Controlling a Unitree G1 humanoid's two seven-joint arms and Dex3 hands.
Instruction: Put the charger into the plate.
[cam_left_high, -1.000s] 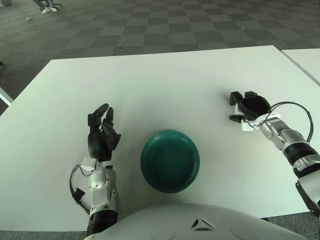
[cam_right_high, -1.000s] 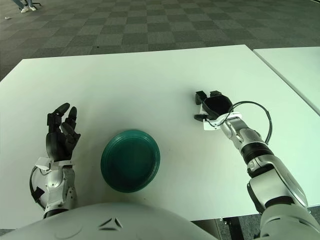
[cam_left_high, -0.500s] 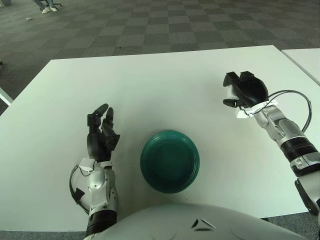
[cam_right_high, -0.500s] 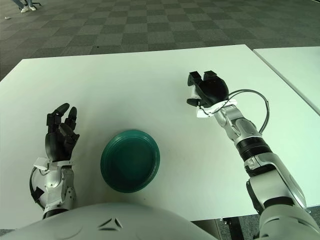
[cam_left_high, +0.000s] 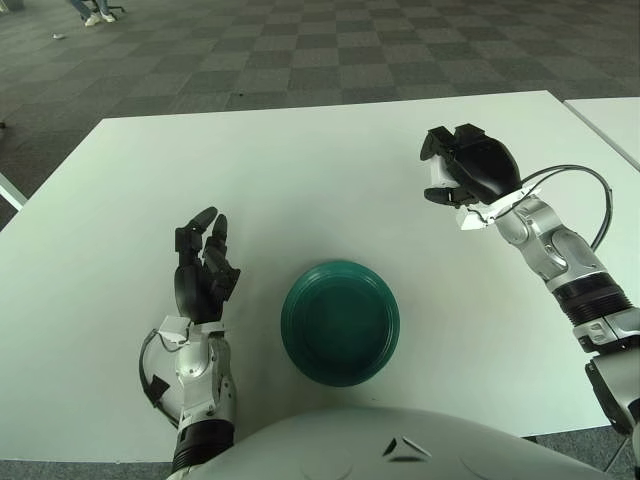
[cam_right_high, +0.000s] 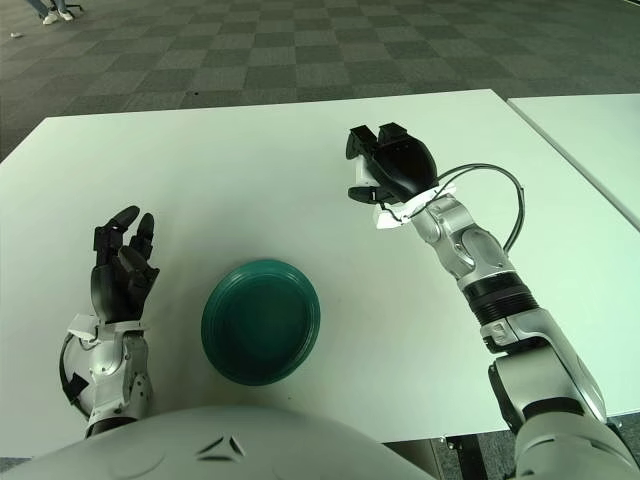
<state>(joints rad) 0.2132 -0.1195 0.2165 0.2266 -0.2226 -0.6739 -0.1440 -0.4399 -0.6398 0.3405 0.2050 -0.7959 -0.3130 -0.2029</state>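
Observation:
A dark green plate sits on the white table near the front edge, in the middle. My right hand is raised above the table, to the right of and beyond the plate, with its fingers curled around a small white charger that shows between them. It also shows in the right eye view. My left hand is held upright to the left of the plate, fingers spread and holding nothing.
The white table stretches back to a checkered carpet floor. The corner of a second white table stands at the far right, separated by a narrow gap.
My right hand has lifted off the table at the right and moved up and leftward toward the plate with the charger in it. The left hand has not moved.

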